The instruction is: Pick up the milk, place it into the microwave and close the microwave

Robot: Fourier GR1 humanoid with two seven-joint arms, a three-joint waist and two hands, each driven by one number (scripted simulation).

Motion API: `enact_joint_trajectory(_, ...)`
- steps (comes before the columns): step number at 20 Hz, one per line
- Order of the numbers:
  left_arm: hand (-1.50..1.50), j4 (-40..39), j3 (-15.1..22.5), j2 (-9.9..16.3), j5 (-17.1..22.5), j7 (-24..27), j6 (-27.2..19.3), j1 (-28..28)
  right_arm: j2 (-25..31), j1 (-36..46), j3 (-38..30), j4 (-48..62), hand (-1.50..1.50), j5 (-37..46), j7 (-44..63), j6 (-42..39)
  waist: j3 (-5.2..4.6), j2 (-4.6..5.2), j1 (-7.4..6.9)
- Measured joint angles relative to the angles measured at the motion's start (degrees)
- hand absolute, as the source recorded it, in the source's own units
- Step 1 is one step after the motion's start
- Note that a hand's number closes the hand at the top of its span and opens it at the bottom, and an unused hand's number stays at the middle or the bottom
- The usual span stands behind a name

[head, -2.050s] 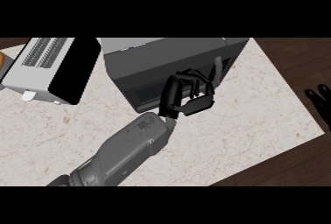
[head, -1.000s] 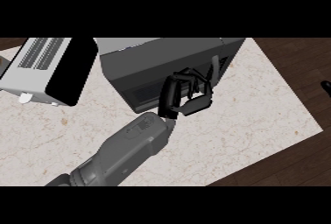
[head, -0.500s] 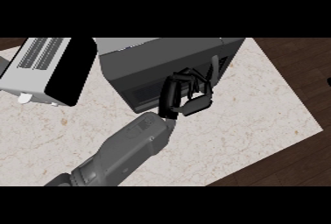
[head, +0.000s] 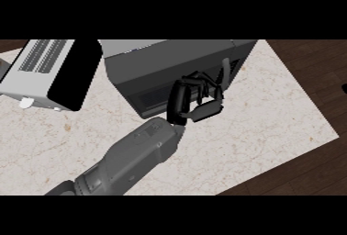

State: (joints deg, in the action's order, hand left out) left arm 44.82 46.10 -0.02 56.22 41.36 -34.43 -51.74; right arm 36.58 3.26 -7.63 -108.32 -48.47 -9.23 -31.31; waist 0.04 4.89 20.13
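One grey forearm (head: 129, 158) is seen coming in from the lower left edge and lying slantwise across the pale, marbled surface (head: 264, 124). It ends in the black left hand (head: 193, 101), which is held against the front of the microwave (head: 169, 59).

The fingers of this hand are curled in toward the palm, with the thumb bent beside them. Nothing can be made out between them. Whether a small thing is enclosed there cannot be told, since the curled fingers hide the hollow of the hand and show black against the dark appliance.

The milk is not to be seen anywhere. It may be hidden by the hand or shut away inside the microwave, and which of these holds cannot be told.

The microwave is shown as a dark grey box whose far part is cut off at the top. A darker window panel (head: 146, 98) is seen on its front, partly covered by the hand. A thin upright bar (head: 224, 69) just beyond the fingertips is taken to be the handle. Whether the fingers touch it cannot be judged. The door appears to lie flush with the body, though its edge is hard to separate from the casing.

At the upper left a light grey toaster (head: 37, 69) with a black side panel is set, well apart from the hand and cut off at the top.

Of the right hand (head: 344, 87) only a dark sliver is shown at the right edge, over the dark wooden floor (head: 311, 59).
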Motion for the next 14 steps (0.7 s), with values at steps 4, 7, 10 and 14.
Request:
enact_joint_trajectory(4, 1.5, -0.21, 0.24, 0.0, 0.61, 0.98, 0.12, -0.11, 0.7, -0.01, 0.01, 0.08, -1.5, -1.11, 0.62, -0.61, 0.01, 0.08, 0.04)
enact_joint_trajectory(7, 1.5, -0.36, 0.29, 0.01, 1.19, 1.51, -0.02, -0.12, 1.18, 0.08, -0.22, 0.15, -1.5, -2.15, 0.95, -0.95, 0.03, 0.04, 0.21)
enact_joint_trajectory(10, 1.5, -0.6, 0.58, 0.0, 1.71, 1.9, 0.11, -0.3, 1.7, 0.3, -0.4, 0.05, -1.5, -2.65, 1.22, -1.27, 0.04, 0.03, 0.17)
enact_joint_trajectory(14, 1.5, -0.84, 0.73, 0.0, 2.38, 2.51, 0.16, -0.4, 2.55, 0.41, -0.74, 0.03, -1.5, -3.49, 1.61, -1.94, 0.06, 0.03, 0.33)
